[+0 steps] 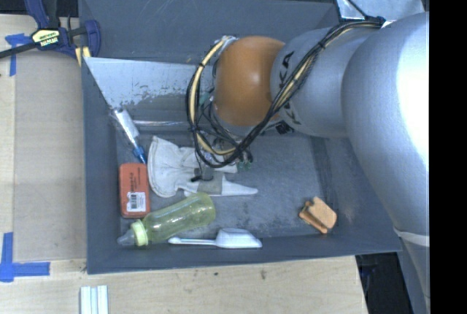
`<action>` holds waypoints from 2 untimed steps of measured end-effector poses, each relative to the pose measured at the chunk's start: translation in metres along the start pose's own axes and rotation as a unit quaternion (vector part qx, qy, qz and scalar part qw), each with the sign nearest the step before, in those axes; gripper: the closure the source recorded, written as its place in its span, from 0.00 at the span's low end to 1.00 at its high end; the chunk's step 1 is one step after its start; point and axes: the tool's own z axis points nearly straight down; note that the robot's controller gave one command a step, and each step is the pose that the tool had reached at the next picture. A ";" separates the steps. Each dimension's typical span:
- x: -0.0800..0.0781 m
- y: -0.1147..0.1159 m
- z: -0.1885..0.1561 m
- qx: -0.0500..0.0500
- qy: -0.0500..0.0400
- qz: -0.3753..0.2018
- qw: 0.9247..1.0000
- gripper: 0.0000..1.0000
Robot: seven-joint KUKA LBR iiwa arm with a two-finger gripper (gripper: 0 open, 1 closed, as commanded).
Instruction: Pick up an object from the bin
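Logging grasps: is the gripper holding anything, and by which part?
Cannot be told. The gripper sits at the right edge of the white glove, largely hidden under the orange wrist cover.

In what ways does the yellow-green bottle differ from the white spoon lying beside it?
The bottle is translucent yellow-green; the spoon is plain white. The bottle is thick and rounded, the spoon slim. The bottle lies slanted, its nipple end lower left; the spoon lies almost level, its broad end to the right. Both lie on their sides near the bin's lower wall.
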 end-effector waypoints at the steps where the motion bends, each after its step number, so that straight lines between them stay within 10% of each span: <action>1: 0.000 0.000 0.000 0.000 0.000 0.000 1.000 1.00; 2: -0.010 0.003 -0.143 0.001 -0.002 -0.007 1.000 1.00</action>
